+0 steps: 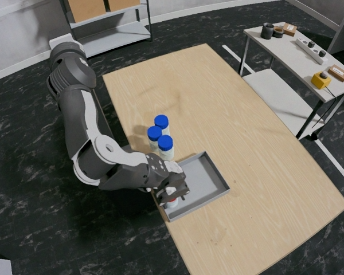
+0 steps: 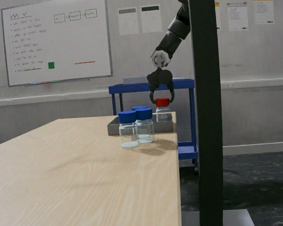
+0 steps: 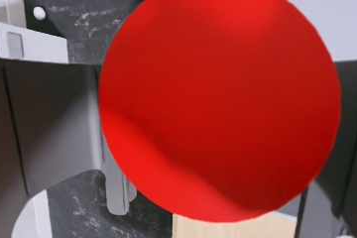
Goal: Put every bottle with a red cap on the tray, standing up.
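Note:
A clear bottle with a red cap [image 1: 172,203] [image 2: 162,108] [image 3: 220,109] stands upright at the near left corner of the grey tray [image 1: 206,180] [image 2: 112,127]. My gripper [image 1: 172,196] [image 2: 161,99] reaches down from above and is shut on its red cap. The cap fills most of the wrist view. Three clear bottles with blue caps [image 1: 161,121] [image 1: 154,133] [image 1: 165,143] [image 2: 127,128] [image 2: 143,124] stand upright in a tight group on the wooden table [image 1: 225,118] [image 2: 63,170], just beside the tray and outside it.
The tray lies at the table's left edge, close to my arm. A dark post [image 2: 206,109] stands in front in the exterior view. A blue cart [image 2: 185,84] stands behind the table. A grey side table [image 1: 299,59] with small objects stands to the right.

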